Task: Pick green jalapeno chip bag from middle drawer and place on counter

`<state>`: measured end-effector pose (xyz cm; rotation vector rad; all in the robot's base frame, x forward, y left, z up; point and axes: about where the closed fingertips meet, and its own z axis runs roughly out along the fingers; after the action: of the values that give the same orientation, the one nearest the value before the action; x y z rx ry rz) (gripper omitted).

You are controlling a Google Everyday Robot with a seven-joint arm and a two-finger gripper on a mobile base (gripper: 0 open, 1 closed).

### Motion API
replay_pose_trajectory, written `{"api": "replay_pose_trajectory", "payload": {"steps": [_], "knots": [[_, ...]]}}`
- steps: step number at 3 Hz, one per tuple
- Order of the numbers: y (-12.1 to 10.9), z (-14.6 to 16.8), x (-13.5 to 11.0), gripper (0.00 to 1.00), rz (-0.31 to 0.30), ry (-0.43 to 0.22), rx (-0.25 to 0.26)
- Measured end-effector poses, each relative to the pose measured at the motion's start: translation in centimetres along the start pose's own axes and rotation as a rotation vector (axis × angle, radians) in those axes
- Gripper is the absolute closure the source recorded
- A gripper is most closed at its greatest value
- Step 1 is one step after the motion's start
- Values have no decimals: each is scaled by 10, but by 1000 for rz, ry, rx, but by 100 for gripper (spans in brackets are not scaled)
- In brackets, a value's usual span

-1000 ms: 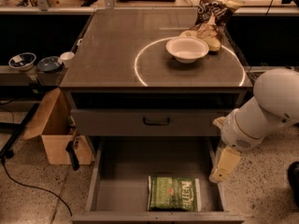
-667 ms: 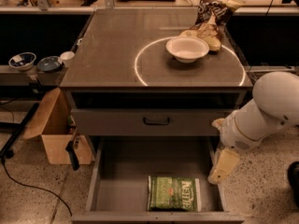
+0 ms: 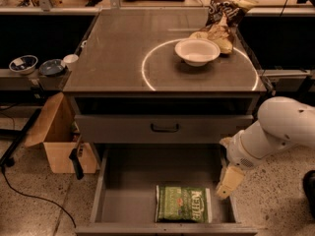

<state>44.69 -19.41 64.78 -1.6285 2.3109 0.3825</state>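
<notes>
- Gripper (image 3: 227, 185): tan, pointing down at the end of the white arm (image 3: 275, 132); it hangs over the near corner of the open middle drawer (image 3: 128, 181), just inside the side wall; it is spread fully open; it holds nothing
- Green jalapeno chip bag (image 3: 183, 203): closest item to the gripper, just beside and below it, toward the drawer's centre; it lies flat on the drawer floor near the front edge, apart from the gripper
- Writing on the bag: white "Kettle" lettering at the end nearer the gripper; small red mark at mid-face; nothing finer legible
- Step in hand, as judged: approach to the pick; bag not yet grasped, placing not begun
- Next move, as judged: shift sideways over the bag, then descend; a flat, crinkly bag likely needs a pinch on an edge or raised fold; the low drawer wall beside the gripper leaves little room
- Drawer front with black handle (image 3: 165, 128): above the gripper, shut, overhanging the back of the open drawer
- Counter (image 3: 123, 48): well above and beyond the gripper; thin white circle line; destination
- White bowl (image 3: 197, 51): on the counter, inside the circle
- Dark brown chip bag (image 3: 224, 14): just behind the bowl; its print is unreadable
</notes>
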Motion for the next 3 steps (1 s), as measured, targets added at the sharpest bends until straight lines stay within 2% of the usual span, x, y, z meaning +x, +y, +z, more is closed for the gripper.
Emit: {"api": "replay_pose_trajectory", "payload": {"steps": [2, 3], "knots": [[-15, 64, 18, 0, 42, -8, -23], [-20, 90, 19, 0, 59, -13, -43]]}}
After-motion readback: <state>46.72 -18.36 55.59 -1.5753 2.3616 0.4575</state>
